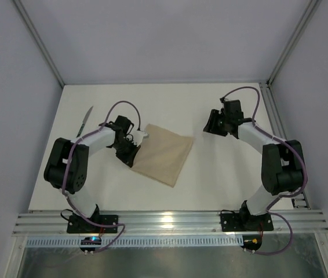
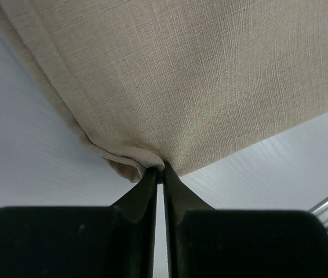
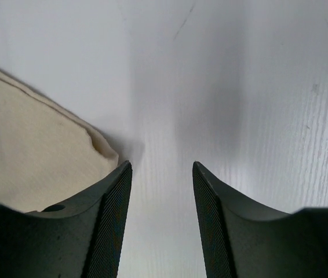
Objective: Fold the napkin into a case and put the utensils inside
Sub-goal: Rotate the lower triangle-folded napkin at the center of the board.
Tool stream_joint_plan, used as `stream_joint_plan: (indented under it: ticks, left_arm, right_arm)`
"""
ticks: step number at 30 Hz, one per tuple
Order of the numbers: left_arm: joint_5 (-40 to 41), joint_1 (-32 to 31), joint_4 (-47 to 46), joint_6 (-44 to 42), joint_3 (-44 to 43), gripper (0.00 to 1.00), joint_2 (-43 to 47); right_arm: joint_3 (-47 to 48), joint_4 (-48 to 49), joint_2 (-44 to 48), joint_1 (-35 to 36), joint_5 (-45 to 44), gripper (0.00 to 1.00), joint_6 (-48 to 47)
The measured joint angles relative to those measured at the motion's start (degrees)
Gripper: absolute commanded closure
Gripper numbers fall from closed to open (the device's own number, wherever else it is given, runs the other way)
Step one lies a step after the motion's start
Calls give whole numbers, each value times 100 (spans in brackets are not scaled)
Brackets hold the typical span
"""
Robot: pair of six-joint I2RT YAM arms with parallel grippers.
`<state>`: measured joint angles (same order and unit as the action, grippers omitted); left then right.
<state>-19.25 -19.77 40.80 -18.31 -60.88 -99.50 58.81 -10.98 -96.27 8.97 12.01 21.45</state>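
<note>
Now my left gripper (image 2: 160, 169) pinches a corner of the one napkin (image 2: 199, 75); my right gripper (image 3: 162, 169) stands open just right of it; one knife (image 1: 85, 121) lies left of my left gripper.

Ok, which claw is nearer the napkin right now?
Left. The left claw is pinched shut on a corner of the napkin, touching it. The right claw stands open over the table just beside another corner, not touching.

I see a white table (image 1: 228, 174) across the middle of the frame. The beige napkin (image 1: 165, 153) lies on it just left of centre, as a tilted square. One slim utensil (image 1: 84, 120) lies at upper left, well apart from the napkin.
</note>
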Motion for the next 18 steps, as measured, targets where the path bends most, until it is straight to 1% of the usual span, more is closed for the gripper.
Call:
stream_joint_plan:
  ticks: [3,4,6,7,9,10,13,18]
  left_arm:
    - [-42,-83,181,-166,358,87,229]
    - [-28,-125,232,-203,474,81,334]
    - [20,-214,310,-289,680,75,529]
    - [57,-264,356,-330,789,69,654]
    - [138,-343,501,-376,966,64,905]
    - [181,-365,610,-417,1012,59,1062]
    - [350,-387,879,-509,1014,54,1596]
    - [774,-518,1231,-791,979,51,2441]
  right_arm:
    - [-142,-72,579,319,-166,51,-131]
    - [-234,-68,789,503,-151,52,-166]
    - [-435,-4,1108,892,-96,53,-208]
    - [-551,46,1222,1084,-17,54,-210]
    - [-778,181,1340,1412,162,55,-199]
    - [-901,247,1344,1563,304,55,-170]
    - [-1202,315,1213,1908,590,56,-74]
    - [-1342,466,962,2190,719,56,140]
